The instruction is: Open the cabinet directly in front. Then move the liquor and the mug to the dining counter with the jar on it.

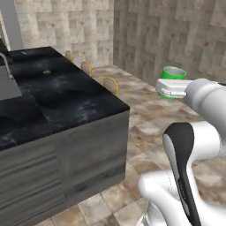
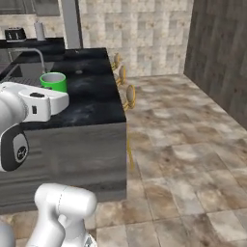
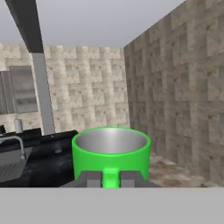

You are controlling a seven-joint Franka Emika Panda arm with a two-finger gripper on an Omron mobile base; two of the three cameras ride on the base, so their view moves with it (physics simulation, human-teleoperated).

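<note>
At the bottom centre of the hand view, the gripper is clenched on the handle of the green mug, carried upright off the end of the dining counter; rigid, light, probably smooth, best gripped there.

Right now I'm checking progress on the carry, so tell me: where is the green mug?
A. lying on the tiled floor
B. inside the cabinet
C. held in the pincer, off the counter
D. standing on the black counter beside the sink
C: in the hand view the pincer is shut on the mug, and the left base view shows the mug carried at the arm's end, out beyond the counter.
</note>
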